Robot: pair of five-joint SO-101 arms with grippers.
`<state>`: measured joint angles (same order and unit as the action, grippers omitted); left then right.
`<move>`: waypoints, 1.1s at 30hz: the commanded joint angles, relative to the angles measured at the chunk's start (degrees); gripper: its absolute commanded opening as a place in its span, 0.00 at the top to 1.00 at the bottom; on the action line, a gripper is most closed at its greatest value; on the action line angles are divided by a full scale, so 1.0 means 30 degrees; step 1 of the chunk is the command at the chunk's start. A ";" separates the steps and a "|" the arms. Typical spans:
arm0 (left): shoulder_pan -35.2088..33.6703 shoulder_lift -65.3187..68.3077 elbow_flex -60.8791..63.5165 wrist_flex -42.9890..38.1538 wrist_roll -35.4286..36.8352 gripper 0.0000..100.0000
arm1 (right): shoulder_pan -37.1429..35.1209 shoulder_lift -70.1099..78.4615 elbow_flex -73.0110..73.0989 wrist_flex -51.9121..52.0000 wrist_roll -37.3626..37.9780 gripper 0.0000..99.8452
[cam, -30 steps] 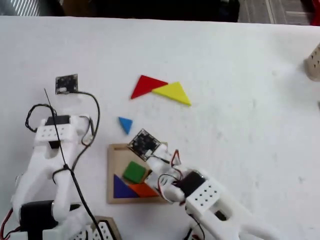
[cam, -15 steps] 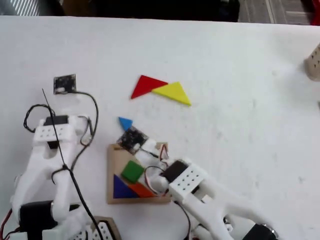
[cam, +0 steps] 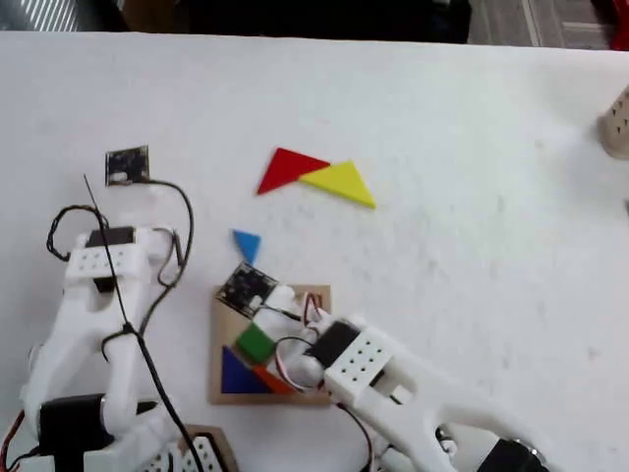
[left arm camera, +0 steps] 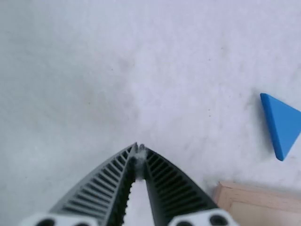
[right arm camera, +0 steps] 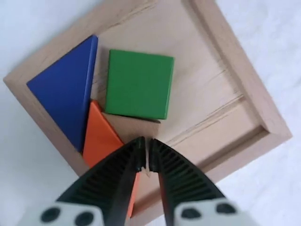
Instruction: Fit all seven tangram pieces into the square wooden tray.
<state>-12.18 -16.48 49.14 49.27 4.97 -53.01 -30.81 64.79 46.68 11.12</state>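
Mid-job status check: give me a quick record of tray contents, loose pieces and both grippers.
tray holds: green square, dark blue triangle, orange piece
loose on table: small blue triangle; red triangle touching yellow triangle
left gripper: shut, empty, above bare table near a tray corner
right gripper: shut, empty, above the tray, tips by the orange piece

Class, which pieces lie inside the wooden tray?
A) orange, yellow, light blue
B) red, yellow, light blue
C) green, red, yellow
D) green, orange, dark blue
D: the green square, orange parallelogram and dark blue triangle sit in the tray, while the red triangle, yellow triangle and light blue triangle lie outside on the table.
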 commanded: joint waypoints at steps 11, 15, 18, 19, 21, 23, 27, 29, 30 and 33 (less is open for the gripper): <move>-0.0190 -0.0015 -0.0967 -0.0498 0.0088 0.98 | 0.2388 -0.0249 -0.1788 0.0835 -0.0117 0.98; -0.0190 -0.0015 -0.0938 -0.0498 0.0088 0.98 | 0.2388 -0.0220 -0.0791 -0.0484 0.0059 0.98; -0.0190 -0.0015 -0.0938 -0.0498 0.0088 0.98 | 0.2388 -0.0220 -0.0381 -0.1040 0.0117 0.98; -0.0190 -0.0015 -0.0938 -0.0498 0.0088 0.98 | 0.2388 -0.0220 -0.0381 -0.1099 0.0117 0.98; -0.0190 -0.0015 -0.0938 -0.0498 0.0088 0.98 | 0.2388 -0.0220 -0.0352 -0.1275 0.0469 0.98; -0.0190 -0.0015 -0.0938 -0.0498 0.0088 0.98 | 0.2388 0.0161 -0.0322 -0.1333 0.0615 0.98; -0.0190 -0.0015 -0.0908 -0.0498 0.0088 0.98 | 0.2476 0.2037 -0.1319 -0.1187 0.0527 0.98; -0.0190 -0.0015 -0.0908 -0.0498 0.0088 0.98 | 0.2476 0.2828 -0.1875 -0.0835 0.0586 0.98; -0.0190 -0.0015 -0.0908 -0.0498 0.0088 0.98 | 0.2447 0.3121 -0.2081 -0.0718 0.0586 0.98; -0.0190 -0.0015 -0.0908 -0.0498 0.0088 0.98 | 0.2418 0.3179 -0.2168 -0.0659 0.0615 0.98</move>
<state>-12.18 -16.48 49.14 48.84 4.97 -46.15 -21.41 60.75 44.13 12.09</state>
